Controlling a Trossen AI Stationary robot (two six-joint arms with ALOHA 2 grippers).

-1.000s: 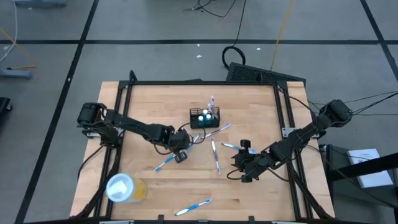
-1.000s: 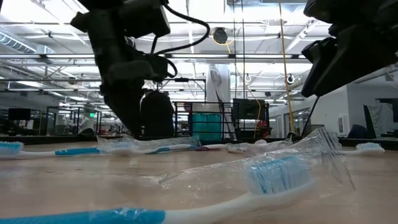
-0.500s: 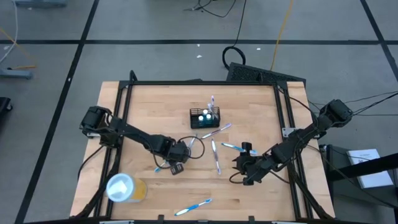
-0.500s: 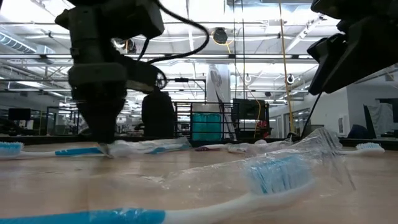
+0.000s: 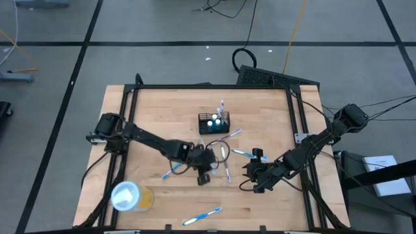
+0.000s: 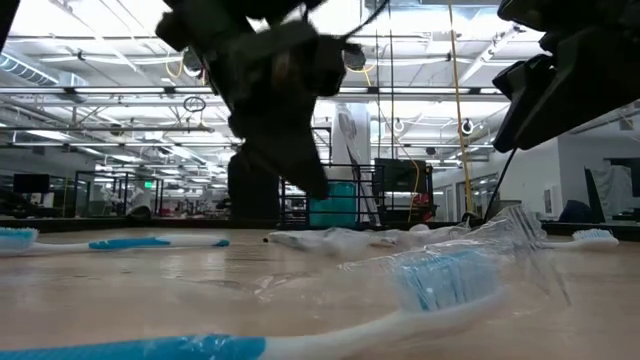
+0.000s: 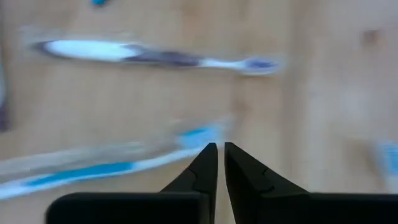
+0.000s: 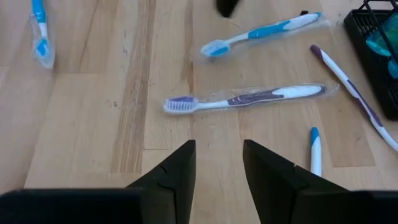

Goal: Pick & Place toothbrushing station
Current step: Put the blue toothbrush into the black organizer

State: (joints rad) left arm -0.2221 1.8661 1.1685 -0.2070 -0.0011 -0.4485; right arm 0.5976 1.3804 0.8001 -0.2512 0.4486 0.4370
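"How many toothbrushes are loose on the table (image 5: 273,110)?"

"Six, by my count. Four blue-and-white toothbrushes (image 5: 201,216), one of them near the front edge, and two purple-and-white toothbrushes (image 5: 225,164) around the middle."

"And standing ones?"

"One upright toothbrush (image 5: 221,107) that I can make out, in the single black wire-mesh holder (image 5: 207,127). One yellow cup (image 5: 144,197) at the front left corner. Two dark arms (image 5: 149,138)."

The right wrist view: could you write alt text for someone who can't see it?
Two dark gripper fingers, open and holding nothing, hover over a wooden table. Ahead lie a wrapped purple-and-white toothbrush and a blue one; a black wire-mesh holder sits at the edge.
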